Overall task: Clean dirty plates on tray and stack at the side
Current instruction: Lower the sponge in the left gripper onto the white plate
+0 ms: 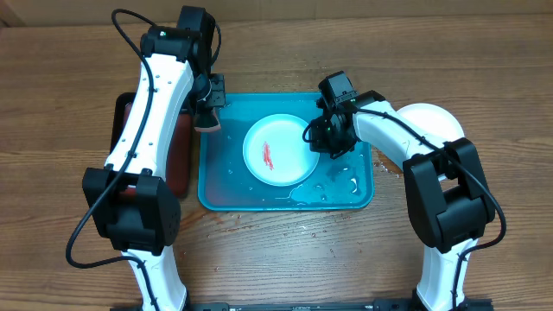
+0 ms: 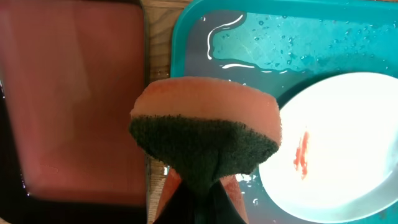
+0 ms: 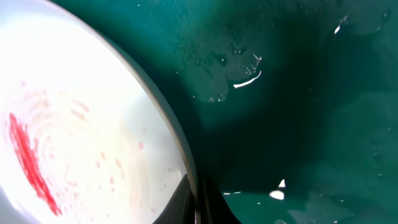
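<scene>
On the wooden table (image 1: 285, 250), within the wet turquoise rectangular plastic tray (image 1: 223, 168), a red-smeared white round plastic plate (image 1: 278, 149) is pinched at its rim by the right gripper (image 1: 313, 138). At that tray's left edge an orange-and-green sponge (image 2: 205, 115) is clamped by the left gripper (image 1: 207, 117).

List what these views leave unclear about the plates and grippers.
- Overhead: the right arm covers most of a white round thing; whether it is plates is unclear.
- Right wrist: the bottom edge cuts off the right gripper at the plate rim.
- Left wrist: the sponge hides the left gripper tips.
- Overhead: the left arm covers much of the black-rimmed tray.
</scene>
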